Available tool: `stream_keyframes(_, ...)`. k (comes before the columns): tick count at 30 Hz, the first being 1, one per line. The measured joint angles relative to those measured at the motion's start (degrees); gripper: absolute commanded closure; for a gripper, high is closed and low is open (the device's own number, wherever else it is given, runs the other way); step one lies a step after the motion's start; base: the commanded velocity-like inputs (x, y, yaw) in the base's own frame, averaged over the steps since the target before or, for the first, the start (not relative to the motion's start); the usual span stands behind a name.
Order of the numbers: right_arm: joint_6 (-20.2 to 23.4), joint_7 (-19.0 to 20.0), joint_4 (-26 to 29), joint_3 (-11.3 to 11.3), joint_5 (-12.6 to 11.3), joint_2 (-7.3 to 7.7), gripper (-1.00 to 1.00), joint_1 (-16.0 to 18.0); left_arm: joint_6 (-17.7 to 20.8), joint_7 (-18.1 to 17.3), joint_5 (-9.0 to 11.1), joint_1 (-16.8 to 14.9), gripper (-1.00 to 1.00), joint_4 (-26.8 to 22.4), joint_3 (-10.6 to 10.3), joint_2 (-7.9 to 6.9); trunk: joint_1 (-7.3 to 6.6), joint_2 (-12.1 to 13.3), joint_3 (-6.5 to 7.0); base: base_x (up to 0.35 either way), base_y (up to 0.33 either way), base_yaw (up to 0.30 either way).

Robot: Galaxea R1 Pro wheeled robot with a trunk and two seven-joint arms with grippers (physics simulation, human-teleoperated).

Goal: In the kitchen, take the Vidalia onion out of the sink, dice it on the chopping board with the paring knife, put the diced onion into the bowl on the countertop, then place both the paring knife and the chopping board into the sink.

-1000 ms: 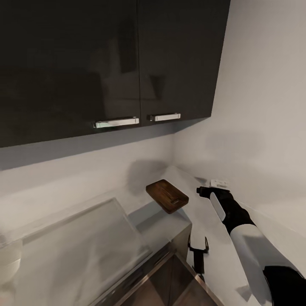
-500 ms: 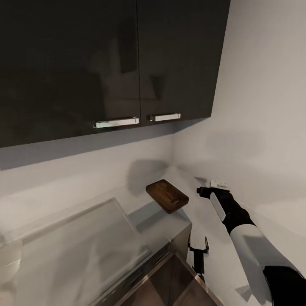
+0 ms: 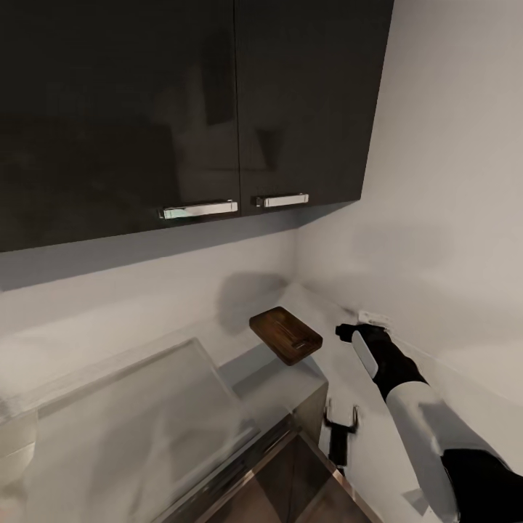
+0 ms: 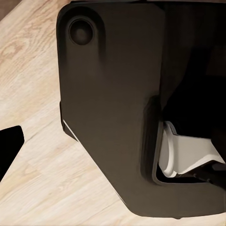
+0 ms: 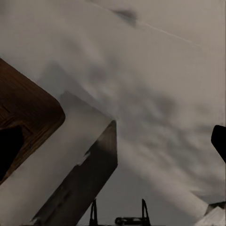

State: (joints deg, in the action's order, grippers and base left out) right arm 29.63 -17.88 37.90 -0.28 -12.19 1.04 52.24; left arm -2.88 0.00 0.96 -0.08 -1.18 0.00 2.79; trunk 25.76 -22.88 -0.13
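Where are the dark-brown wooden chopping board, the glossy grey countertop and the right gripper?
Dark-brown wooden chopping board [image 3: 285, 335]: head view, middle of its top face.
Glossy grey countertop [image 3: 131, 428]: head view, bare reflective stretch left of the board.
Right gripper [image 3: 341, 328]: head view, dark tip of the right arm, right of the board.

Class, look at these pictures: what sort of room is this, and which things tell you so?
Most likely a kitchen: dark wall cabinets with chrome handles, a glossy countertop below them, and a wooden chopping board on it.

head: high, facing countertop [image 3: 276, 385] corner | right wrist: near chopping board [image 5: 23, 122] (shared)
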Motion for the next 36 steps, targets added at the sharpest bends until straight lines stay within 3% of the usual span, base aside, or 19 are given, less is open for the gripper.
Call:
stream_keyframes(6,0.04,-1.17,-0.08,0.06,-0.01,-2.67,-1.00,1.43,-0.02,0.00,0.00,0.00,-1.00,0.00,0.00,0.15,0.00,0.00,0.00,0.000,0.000,0.000)
stream_keyframes(9,0.04,-4.05,-0.09,0.05,-0.21,-3.80,-1.00,2.66,-0.02,0.00,0.00,0.00,-1.00,0.00,-0.04,0.25,0.00,0.00,0.00,0.000,0.000,0.000)
stream_keyframes(12,0.04,-6.53,-0.09,0.04,-2.27,-4.45,-1.00,3.66,-0.02,0.00,0.00,0.00,-1.00,-0.01,-0.01,0.32,0.00,0.00,0.00,0.000,0.000,0.000)
stream_keyframes(13,0.03,-8.09,-0.09,0.04,-5.87,-4.72,-1.00,4.28,-0.02,-0.02,0.00,0.00,-1.00,0.00,-0.01,0.34,0.00,0.00,0.00,0.000,0.000,0.000)
stream_keyframes(14,0.03,-8.63,-0.10,0.04,-7.49,-4.77,-1.00,4.46,-0.02,-0.01,0.00,0.00,-1.00,-0.01,0.00,0.35,0.00,0.00,0.00,0.000,0.000,0.000)
stream_keyframes(17,0.03,-11.79,-0.10,0.10,-17.12,-4.99,-1.00,5.67,-0.02,-0.02,-0.01,0.00,-1.00,0.00,-0.01,0.37,0.00,0.00,0.00,0.000,0.000,0.000)
stream_keyframes(19,0.03,-13.80,-0.10,0.09,-21.56,-5.04,-1.00,6.17,-0.02,-0.01,0.00,0.00,-1.00,-0.01,-0.01,0.38,0.00,0.00,0.00,0.000,0.000,0.000)
stream_keyframes(22,0.02,-15.62,-0.15,0.06,-24.65,-5.09,-1.00,6.43,-0.02,-0.04,-0.02,0.00,-1.00,-0.01,-0.02,0.43,0.00,0.00,0.00,0.000,0.000,0.000)
stream_keyframes(25,0.01,-16.44,-0.28,0.05,-27.17,-6.19,-1.00,6.54,-0.02,-0.07,-0.04,0.00,-1.00,0.00,-0.04,0.57,0.00,0.00,0.00,0.000,0.000,0.000)
stream_keyframes(36,0.01,-16.75,-3.23,0.04,-29.93,-7.50,-1.00,6.59,-0.02,-0.08,-0.06,0.00,-1.00,-0.01,-0.03,0.88,0.00,0.00,0.00,0.000,0.000,0.000)
